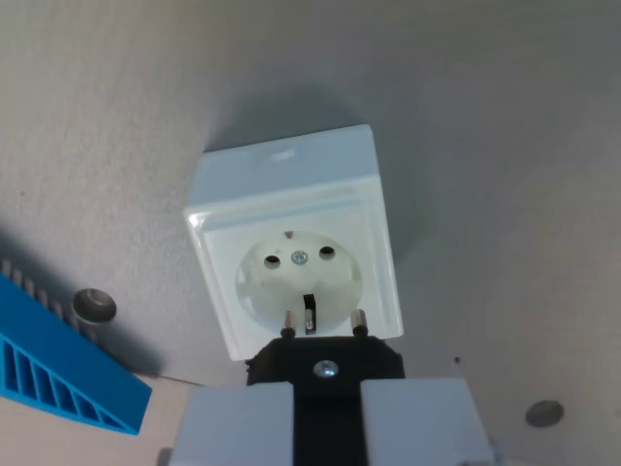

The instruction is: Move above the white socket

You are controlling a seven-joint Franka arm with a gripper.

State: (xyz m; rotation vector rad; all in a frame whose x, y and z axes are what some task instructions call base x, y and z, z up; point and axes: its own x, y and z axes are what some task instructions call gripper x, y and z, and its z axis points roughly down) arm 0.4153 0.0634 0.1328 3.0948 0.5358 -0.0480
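The claw (327, 413) is clamped on a black plug (325, 364), its two pins poking just over the near rim of the white socket (294, 254), which sits face-up on the grey table (505, 146).

Two pale grey, blocky fingers (238, 422) of the hand (327, 427), smooth-faced and square-edged, dark gap between.

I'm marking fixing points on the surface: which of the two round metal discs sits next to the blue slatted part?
The metal disc at the wrist view's left, right beside the blue slatted part. The other disc lies alone at the lower right, past the white socket.
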